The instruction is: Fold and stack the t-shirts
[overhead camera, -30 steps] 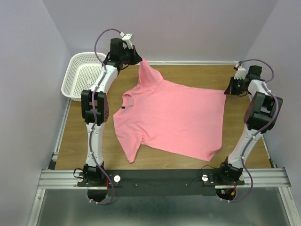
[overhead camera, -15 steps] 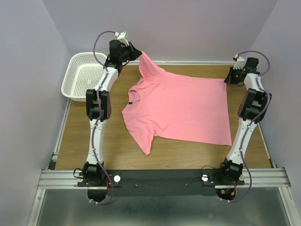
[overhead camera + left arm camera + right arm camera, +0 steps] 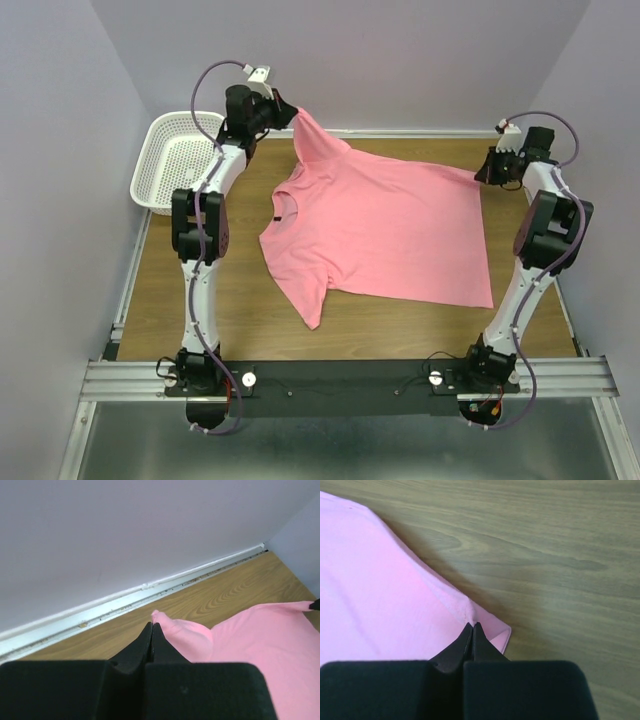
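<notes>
A salmon-pink t-shirt (image 3: 385,225) lies spread on the wooden table, neck to the left, hem to the right. My left gripper (image 3: 292,116) is shut on its far sleeve and holds that sleeve lifted at the back left; the pinched cloth shows in the left wrist view (image 3: 182,637). My right gripper (image 3: 482,174) is shut on the far hem corner at the back right; that corner shows in the right wrist view (image 3: 470,615). The near sleeve (image 3: 312,300) lies flat on the table.
A white mesh basket (image 3: 175,160) stands at the back left corner, beside the left arm. The back wall and its white skirting (image 3: 125,597) run close behind both grippers. Bare wood (image 3: 200,310) lies to the left of and in front of the shirt.
Both grippers have pulled the shirt toward the back and right. It went from skewed and rumpled to spread nearly square. In the last half second little has moved.
</notes>
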Robot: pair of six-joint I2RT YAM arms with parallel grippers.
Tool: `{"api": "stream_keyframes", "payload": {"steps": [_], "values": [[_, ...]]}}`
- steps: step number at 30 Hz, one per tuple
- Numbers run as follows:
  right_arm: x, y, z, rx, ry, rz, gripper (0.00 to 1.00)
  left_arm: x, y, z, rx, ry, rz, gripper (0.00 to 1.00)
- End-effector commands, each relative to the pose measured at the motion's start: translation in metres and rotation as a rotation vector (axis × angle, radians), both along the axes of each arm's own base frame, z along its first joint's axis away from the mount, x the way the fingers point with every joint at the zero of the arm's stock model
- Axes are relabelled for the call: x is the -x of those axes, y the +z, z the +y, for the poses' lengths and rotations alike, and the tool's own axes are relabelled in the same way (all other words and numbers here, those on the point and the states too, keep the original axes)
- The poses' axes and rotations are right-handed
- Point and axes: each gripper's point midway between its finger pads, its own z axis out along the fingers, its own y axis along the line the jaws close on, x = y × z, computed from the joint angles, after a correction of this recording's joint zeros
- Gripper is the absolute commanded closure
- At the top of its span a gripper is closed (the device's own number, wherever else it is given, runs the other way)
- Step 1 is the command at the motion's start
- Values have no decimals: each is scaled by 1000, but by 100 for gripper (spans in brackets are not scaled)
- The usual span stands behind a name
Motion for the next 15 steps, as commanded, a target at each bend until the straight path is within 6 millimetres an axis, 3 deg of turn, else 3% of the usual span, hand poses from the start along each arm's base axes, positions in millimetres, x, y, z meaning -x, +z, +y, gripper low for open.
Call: {"api": "stream_keyframes", "payload": {"steps": [1, 2, 3, 5, 6, 7, 8, 9, 10, 11, 12, 13, 14, 15], "values": [[2, 49, 10, 12, 54, -140, 99, 25, 108, 3, -97, -41, -308, 100], [5, 66, 12, 16, 60, -174, 99, 34, 128, 3, -125, -46, -363, 100], [9, 70, 13, 21, 61, -181, 99, 40, 137, 2, -123, -52, -378, 100], [27, 67, 24, 1, 89, -169, 99, 51, 138, 2, -155, -68, -402, 100], [35, 87, 28, 9, 101, -204, 99, 67, 163, 5, -155, -63, -450, 100], [45, 89, 35, -5, 125, -208, 99, 74, 144, 6, -173, -64, -420, 100], [63, 76, 43, -19, 137, -175, 99, 83, 150, 8, -175, -61, -447, 100], [76, 100, 48, 10, 160, -230, 99, 104, 177, 11, -177, -51, -503, 100], [87, 105, 51, 21, 171, -242, 100, 113, 157, 13, -195, -51, -469, 100], [97, 116, 54, 42, 175, -265, 99, 123, 161, 16, -198, -44, -480, 100], [115, 108, 60, 49, 188, -252, 99, 147, 189, 19, -195, -31, -540, 100], [129, 144, 63, 97, 185, -335, 99, 157, 179, 22, -201, -26, -518, 100], [142, 145, 65, 108, 174, -339, 99, 183, 209, 26, -197, -15, -589, 100], [150, 158, 67, 120, 164, -367, 99, 182, 197, 25, -199, -18, -564, 100]]}}
